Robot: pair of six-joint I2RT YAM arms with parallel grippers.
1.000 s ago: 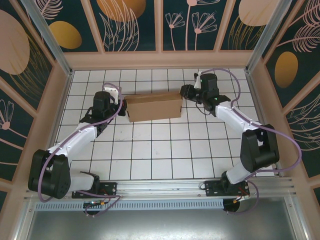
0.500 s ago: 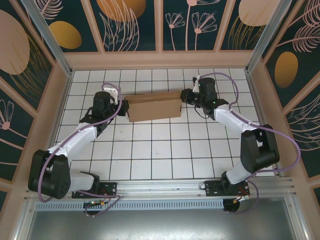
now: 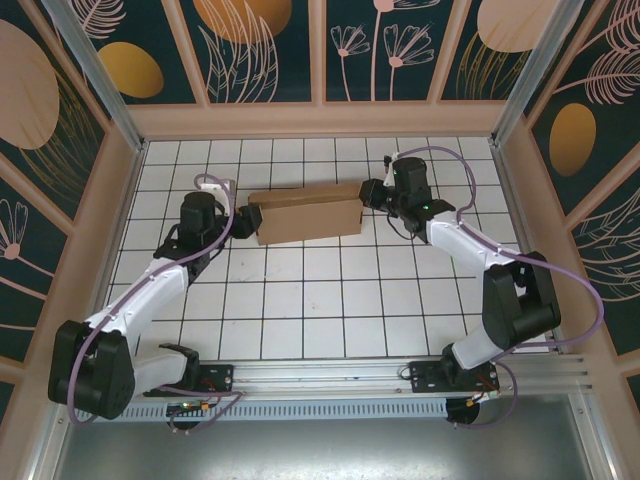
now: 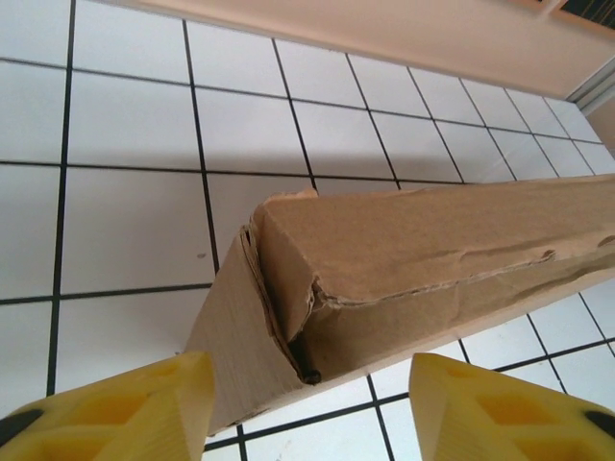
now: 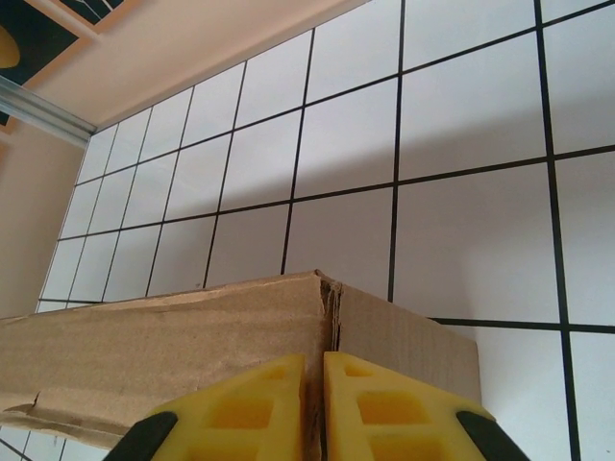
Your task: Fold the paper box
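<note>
The paper box [image 3: 305, 212] is a folded, long brown cardboard box lying across the far middle of the tiled table. My right gripper [image 3: 368, 192] is shut on a thin cardboard edge at the box's right end corner [image 5: 327, 298]; its yellow fingers [image 5: 259, 403] press together around that edge. My left gripper [image 3: 236, 222] stands open just off the box's left end, apart from it. In the left wrist view the crumpled left end of the box [image 4: 288, 279] sits between and beyond my open yellow fingers [image 4: 144, 408], with a tucked flap partly gaping.
The white tiled table [image 3: 320, 300] is walled by a beige rim [image 3: 320, 118] at the back and on both sides. The box lies a couple of tiles from the back wall. An aluminium rail [image 3: 330, 375] runs along the near edge by the arm bases.
My left gripper has opened at the box's left end. The right gripper has closed on the right end, and the box lies much as before.
</note>
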